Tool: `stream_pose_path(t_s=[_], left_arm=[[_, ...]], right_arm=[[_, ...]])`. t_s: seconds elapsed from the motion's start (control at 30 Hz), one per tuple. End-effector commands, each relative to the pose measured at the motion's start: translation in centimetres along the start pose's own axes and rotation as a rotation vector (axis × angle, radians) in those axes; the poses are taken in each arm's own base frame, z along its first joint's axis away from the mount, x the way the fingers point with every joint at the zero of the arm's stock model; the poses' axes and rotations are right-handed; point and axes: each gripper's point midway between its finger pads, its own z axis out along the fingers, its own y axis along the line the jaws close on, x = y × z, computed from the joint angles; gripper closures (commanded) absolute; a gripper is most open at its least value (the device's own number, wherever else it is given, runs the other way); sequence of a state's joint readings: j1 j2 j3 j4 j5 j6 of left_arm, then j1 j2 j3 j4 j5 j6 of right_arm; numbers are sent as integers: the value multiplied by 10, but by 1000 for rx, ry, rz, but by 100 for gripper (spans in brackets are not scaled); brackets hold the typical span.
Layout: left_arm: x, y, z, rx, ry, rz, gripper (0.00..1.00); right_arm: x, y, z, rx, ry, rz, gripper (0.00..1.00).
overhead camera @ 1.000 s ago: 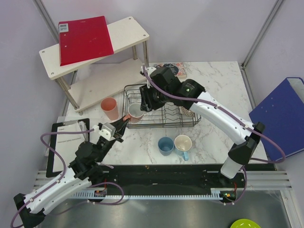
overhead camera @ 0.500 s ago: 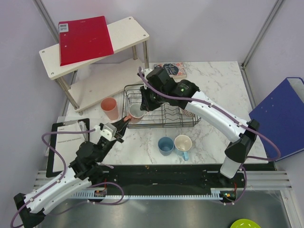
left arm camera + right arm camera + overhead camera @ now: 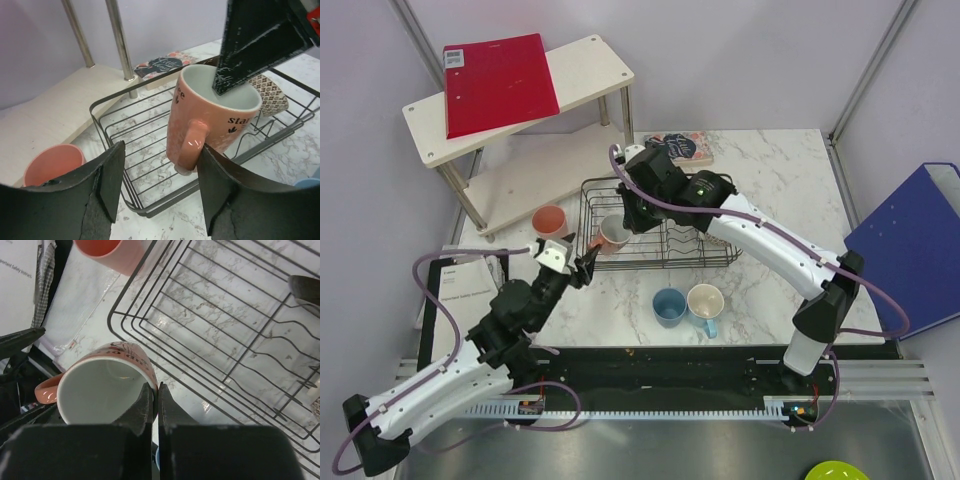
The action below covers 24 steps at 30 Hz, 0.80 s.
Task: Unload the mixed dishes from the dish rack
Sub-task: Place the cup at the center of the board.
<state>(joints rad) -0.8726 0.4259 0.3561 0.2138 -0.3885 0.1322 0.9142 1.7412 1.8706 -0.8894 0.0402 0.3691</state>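
The right gripper (image 3: 156, 401) is clamped on the rim of the pink mug (image 3: 98, 391), one finger inside the white bowl of it and one outside. The mug hangs upright at the near left corner of the rack (image 3: 665, 266); whether its base is clear of the wire cannot be told. The left gripper (image 3: 162, 167) is spread wide, its fingers (image 3: 107, 180) on either side of the mug's handle with a gap on the left side only, the right finger against the handle. The tumbler (image 3: 549, 219) stands on the table (image 3: 760, 170) just left of the rack, towards the left edge. The blue cup (image 3: 668, 305) and cream mug (image 3: 706, 301) stand side by side before the rack, towards the near edge. A patterned bowl (image 3: 270, 92) leans in the rack's right end.
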Motion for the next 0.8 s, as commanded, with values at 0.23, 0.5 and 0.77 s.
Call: stream_pose_path(t_s=[0.23, 0.5, 0.77], left_arm=[[-38, 51, 11, -350, 181, -88, 1], [-46, 52, -7, -344, 180, -197, 1], [-42, 35, -9, -256, 305, -202, 1]], right_arm=[[-31, -29, -61, 169, -165, -57, 100], [-39, -50, -87, 274, -207, -97, 100], [-34, -58, -86, 312, -197, -109, 100]])
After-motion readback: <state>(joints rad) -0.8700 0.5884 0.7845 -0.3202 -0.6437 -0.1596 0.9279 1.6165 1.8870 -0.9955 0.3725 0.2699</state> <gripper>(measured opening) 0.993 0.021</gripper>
